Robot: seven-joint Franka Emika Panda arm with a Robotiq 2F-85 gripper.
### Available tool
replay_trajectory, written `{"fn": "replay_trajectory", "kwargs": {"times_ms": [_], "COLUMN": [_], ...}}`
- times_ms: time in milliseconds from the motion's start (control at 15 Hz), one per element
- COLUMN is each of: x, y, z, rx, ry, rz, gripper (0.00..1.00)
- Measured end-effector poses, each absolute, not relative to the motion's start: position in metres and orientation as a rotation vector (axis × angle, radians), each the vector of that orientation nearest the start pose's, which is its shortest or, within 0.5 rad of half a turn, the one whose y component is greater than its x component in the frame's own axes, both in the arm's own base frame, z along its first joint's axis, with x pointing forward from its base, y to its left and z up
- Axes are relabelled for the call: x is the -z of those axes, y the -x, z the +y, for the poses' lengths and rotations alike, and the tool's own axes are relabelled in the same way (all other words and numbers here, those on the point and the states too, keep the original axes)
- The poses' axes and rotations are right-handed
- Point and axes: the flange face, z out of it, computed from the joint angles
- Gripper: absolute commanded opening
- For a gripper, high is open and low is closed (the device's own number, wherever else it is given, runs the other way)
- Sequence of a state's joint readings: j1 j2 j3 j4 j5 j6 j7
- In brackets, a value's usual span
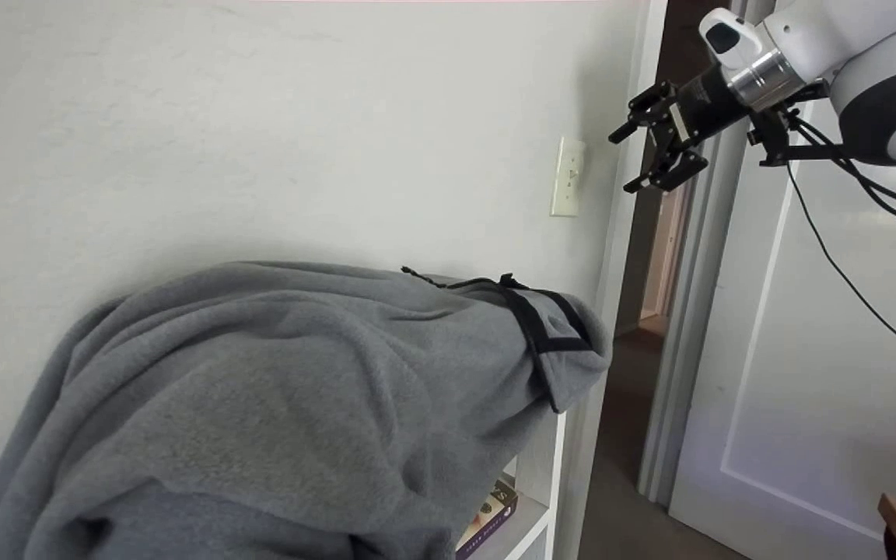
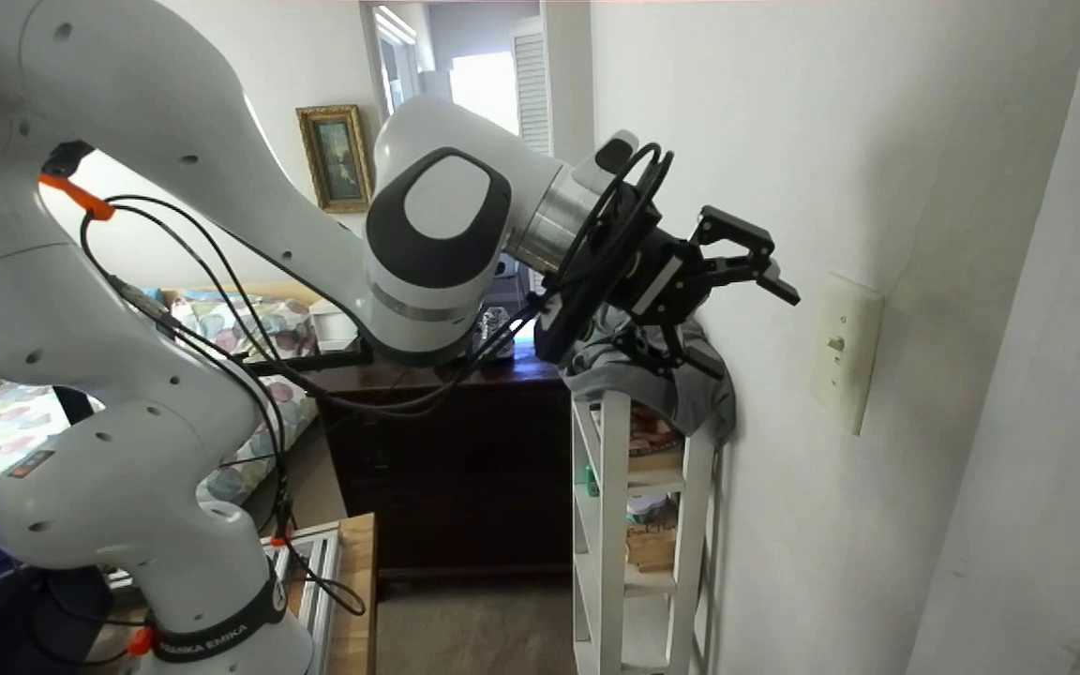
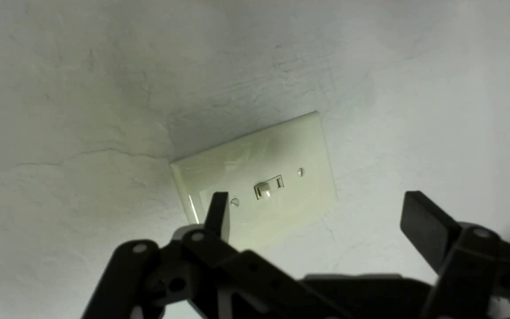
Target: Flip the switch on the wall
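1. Nearest in the wrist view hangs the gripper (image 3: pixel 319 213), its two fingers (image 3: pixel 430 232) spread well apart and holding nothing; a push needs no pinch, so that seems no hindrance.
2. Beyond it, the switch (image 3: pixel 257 175) is screwed flat to the wall (image 3: pixel 82 88), near the door frame (image 1: pixel 621 241), likely so anyone entering can find it.
3. Its small toggle (image 3: pixel 265 189) shows between the fingers in the wrist view, probably because the arm (image 2: pixel 259 187) is aimed there; both exterior views show the gripper apart from the switch.
4. Lower down, both exterior views show a grey fleece (image 1: pixel 300 397) draped over a shelf (image 2: pixel 612 525), perhaps dropped there simply for convenience.
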State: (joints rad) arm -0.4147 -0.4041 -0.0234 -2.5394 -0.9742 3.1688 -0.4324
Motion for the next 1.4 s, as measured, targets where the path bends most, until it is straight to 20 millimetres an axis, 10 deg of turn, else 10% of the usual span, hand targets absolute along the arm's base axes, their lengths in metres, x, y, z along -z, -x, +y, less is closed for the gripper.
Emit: {"fn": "replay_trajectory", "kwargs": {"times_ms": [1400], "x": [-0.503], "y": [-0.450], "z": [-0.118], "rx": [-0.803], "ry": [-1.873], "rz": [1.172], "gripper": [1.00]}}
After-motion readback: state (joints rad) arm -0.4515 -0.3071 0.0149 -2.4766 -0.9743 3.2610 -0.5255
